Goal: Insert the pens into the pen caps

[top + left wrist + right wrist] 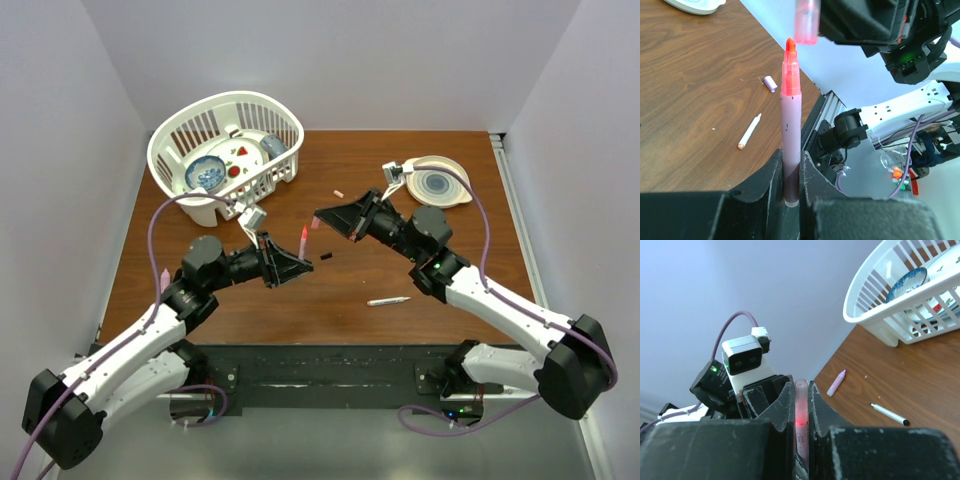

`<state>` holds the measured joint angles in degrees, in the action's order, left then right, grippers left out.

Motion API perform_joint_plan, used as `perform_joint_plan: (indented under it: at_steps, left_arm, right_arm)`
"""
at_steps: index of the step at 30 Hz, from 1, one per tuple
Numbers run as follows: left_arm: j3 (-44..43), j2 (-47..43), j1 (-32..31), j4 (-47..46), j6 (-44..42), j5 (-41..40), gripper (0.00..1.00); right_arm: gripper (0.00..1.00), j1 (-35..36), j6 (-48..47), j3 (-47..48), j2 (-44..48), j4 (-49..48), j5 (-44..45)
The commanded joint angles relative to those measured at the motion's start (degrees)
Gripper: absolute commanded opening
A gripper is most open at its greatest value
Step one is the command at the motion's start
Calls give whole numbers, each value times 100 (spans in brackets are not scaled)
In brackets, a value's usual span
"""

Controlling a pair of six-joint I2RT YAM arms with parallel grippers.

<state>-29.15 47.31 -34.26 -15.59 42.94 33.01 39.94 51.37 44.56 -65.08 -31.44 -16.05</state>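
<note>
Capping of one pen is judged to be the step in hand, carried out in the air above the desk (pixel 420 270) between the two arms. The left jaws are closed on the lower barrel of a lilac highlighter pen (pixel 790 125), which stands upright in the left wrist view with its orange-red tip (pixel 790 46) bare. The right jaws are clamped on a translucent pink cap (pixel 806 22). The cap is held just above the tip and offset to the right in that view. The two appear close but not yet joined.

If the cap is advanced with that offset uncorrected, its rim could be caught on the shoulder of the tip. Because the pen is gripped only near its lower end, it could then be levered aside or pushed down through the jaws. The short cap could likewise be twisted in its grip or squeezed out by too firm a push.

A dropped piece could be lost among the loose items on the desk: a black cap (pixel 326 256), a small pink cap (pixel 338 193), a white pen (pixel 388 300) and a lilac pen (pixel 165 278) near the left edge.
</note>
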Motion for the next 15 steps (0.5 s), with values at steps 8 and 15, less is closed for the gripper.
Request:
perform_joint_plan:
  at_steps: [8,15]
  left_arm:
    - [67,-204,-10,-137,-75,109,0]
    - [76,-248,-10,-5,-163,65,0]
  right_arm:
    - [0,233,-40,422,-339,-372,-100]
    - [0,260,-136,571,-374,-178,41]
